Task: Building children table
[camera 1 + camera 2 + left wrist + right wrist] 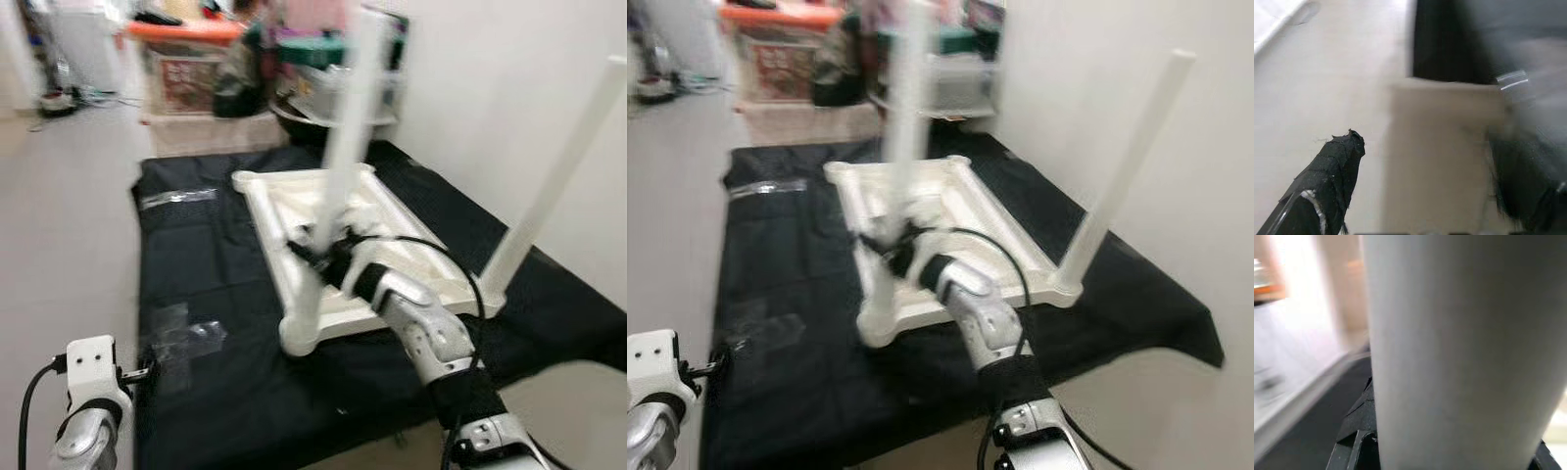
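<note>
Right tool (318, 250) grips a white round plastic table leg (333, 186) at the near corner of the upside-down white tabletop (392, 264).
Leg stands nearly upright, top blurred; 1 fitted leg (554, 186) tilts; left tool (1332, 186) idle, state unreadable.

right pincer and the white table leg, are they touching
Touching: in the right wrist view the white table leg sits between the right pincer's black fingers, pressed against them.
</note>
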Available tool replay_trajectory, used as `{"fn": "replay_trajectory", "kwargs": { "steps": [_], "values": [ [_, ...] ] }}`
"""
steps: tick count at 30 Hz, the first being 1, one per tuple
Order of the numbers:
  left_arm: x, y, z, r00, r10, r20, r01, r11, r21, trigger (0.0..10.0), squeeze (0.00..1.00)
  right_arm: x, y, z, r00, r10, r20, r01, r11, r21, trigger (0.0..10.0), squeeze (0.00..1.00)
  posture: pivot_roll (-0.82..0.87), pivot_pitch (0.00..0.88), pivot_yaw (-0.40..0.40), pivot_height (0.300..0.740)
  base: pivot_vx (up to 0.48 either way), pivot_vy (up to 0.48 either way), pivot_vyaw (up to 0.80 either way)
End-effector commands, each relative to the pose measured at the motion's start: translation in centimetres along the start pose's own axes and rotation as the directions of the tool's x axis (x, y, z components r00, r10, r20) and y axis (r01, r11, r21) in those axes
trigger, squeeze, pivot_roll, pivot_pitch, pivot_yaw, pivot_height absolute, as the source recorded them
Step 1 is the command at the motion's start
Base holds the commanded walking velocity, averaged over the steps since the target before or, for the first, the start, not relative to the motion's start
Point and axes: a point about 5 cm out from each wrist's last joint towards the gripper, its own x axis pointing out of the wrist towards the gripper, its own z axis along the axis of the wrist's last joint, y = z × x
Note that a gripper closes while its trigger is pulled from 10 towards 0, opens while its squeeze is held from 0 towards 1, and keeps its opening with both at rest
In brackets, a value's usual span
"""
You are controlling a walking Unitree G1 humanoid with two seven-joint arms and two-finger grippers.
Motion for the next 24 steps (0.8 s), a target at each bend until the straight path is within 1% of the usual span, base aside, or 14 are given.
{"fn": "replay_trajectory", "kwargs": {
  "steps": [1, 2, 3, 5, 6, 7, 8, 9, 11, 12, 14, 17, 22, 24],
  "values": [
    [0.3, -0.1, 0.3, 1.000, -0.011, 0.002, 0.011, 1.000, 0.013, 10.0, 0.00, -2.9, -4.3, -2.8, 0.956, -0.278, -0.099, 0.264, 0.955, -0.134, 0.0, 0.00, 0.02, 0.000, -0.073, 0.740, 0.000, 0.000, 0.00],
    [0.3, -0.1, 0.3, 1.000, -0.011, 0.002, 0.011, 1.000, 0.013, 10.0, 0.00, -2.9, -4.3, -2.8, 0.956, -0.278, -0.099, 0.264, 0.955, -0.134, 0.0, 0.00, 0.02, 0.000, -0.073, 0.740, 0.000, 0.000, 0.00],
    [0.5, -0.2, 0.4, 1.000, -0.015, 0.002, 0.015, 1.000, 0.019, 10.0, 0.00, -3.7, -4.9, -2.6, 0.932, -0.356, -0.069, 0.340, 0.925, -0.170, 0.0, 0.00, 0.01, 0.000, -0.067, 0.740, 0.000, 0.000, 0.00],
    [0.5, -0.2, 0.4, 1.000, -0.015, 0.002, 0.015, 1.000, 0.019, 10.0, 0.00, -3.7, -4.9, -2.6, 0.932, -0.356, -0.069, 0.340, 0.925, -0.170, 0.0, 0.00, 0.01, 0.000, -0.067, 0.740, 0.000, 0.000, 0.00],
    [0.7, -0.4, 0.6, 1.000, -0.020, 0.005, 0.020, 1.000, 0.022, 10.0, 0.00, -4.1, -5.0, -2.4, 0.909, -0.416, -0.036, 0.401, 0.894, -0.198, 0.0, 0.00, 0.01, 0.000, -0.066, 0.740, 0.000, 0.000, 0.00],
    [0.9, -0.6, 0.8, 1.000, -0.026, 0.013, 0.025, 0.999, 0.023, 10.0, 0.00, -4.0, -4.6, -2.1, 0.904, -0.426, -0.017, 0.413, 0.885, -0.216, 0.0, 0.00, 0.01, 0.000, -0.064, 0.740, 0.000, 0.000, 0.00],
    [0.9, -0.6, 0.8, 1.000, -0.026, 0.013, 0.025, 0.999, 0.023, 10.0, 0.00, -4.0, -4.6, -2.1, 0.904, -0.426, -0.017, 0.413, 0.885, -0.216, 0.0, 0.00, 0.01, 0.000, -0.064, 0.740, 0.000, 0.000, 0.00],
    [1.1, -0.8, 1.1, 0.999, -0.030, 0.018, 0.029, 0.999, 0.024, 10.0, 0.00, -3.7, -4.2, -1.9, 0.902, -0.431, -0.002, 0.421, 0.881, -0.218, 0.0, 0.00, 0.02, 0.000, -0.064, 0.740, 0.000, 0.000, 0.00],
    [1.2, -0.9, 1.2, 0.999, -0.032, 0.021, 0.032, 0.999, 0.025, 10.0, 0.00, -2.8, -3.3, -1.7, 0.914, -0.406, 0.008, 0.399, 0.895, -0.200, 0.0, 0.00, 0.02, 0.000, -0.065, 0.740, 0.000, 0.000, 0.00],
    [1.2, -0.9, 1.2, 0.999, -0.032, 0.021, 0.032, 0.999, 0.025, 10.0, 0.00, -2.8, -3.3, -1.7, 0.914, -0.406, 0.008, 0.399, 0.895, -0.200, 0.0, 0.00, 0.02, 0.000, -0.065, 0.740, 0.000, 0.000, 0.00],
    [1.1, -0.8, 1.0, 0.999, -0.030, 0.019, 0.030, 0.999, 0.025, 10.0, 0.00, -2.3, -2.8, -1.7, 0.913, -0.407, 0.011, 0.403, 0.900, -0.167, 0.0, 0.00, 0.02, 0.000, -0.068, 0.740, 0.000, 0.000, 0.00],
    [1.0, -0.8, 0.9, 1.000, -0.029, 0.013, 0.028, 0.999, 0.021, 10.0, 0.00, -2.1, -2.4, -2.4, 0.912, -0.409, -0.021, 0.403, 0.906, -0.129, 0.0, 0.00, 0.02, 0.000, -0.069, 0.740, 0.000, 0.000, 0.00],
    [1.1, -0.9, 0.8, 0.999, -0.032, 0.009, 0.032, 0.999, 0.022, 10.0, 0.00, -2.1, -2.3, -2.7, 0.912, -0.409, -0.042, 0.404, 0.910, -0.097, 0.0, 0.00, 0.02, 0.000, -0.064, 0.740, 0.000, 0.000, 0.00],
    [1.2, -1.0, 0.9, 0.999, -0.038, 0.008, 0.037, 0.999, 0.024, 10.0, 0.00, -2.1, -1.8, -2.9, 0.922, -0.382, -0.054, 0.377, 0.922, -0.085, 0.0, 0.00, 0.02, 0.000, -0.064, 0.740, 0.000, 0.000, 0.00]
  ]
}}
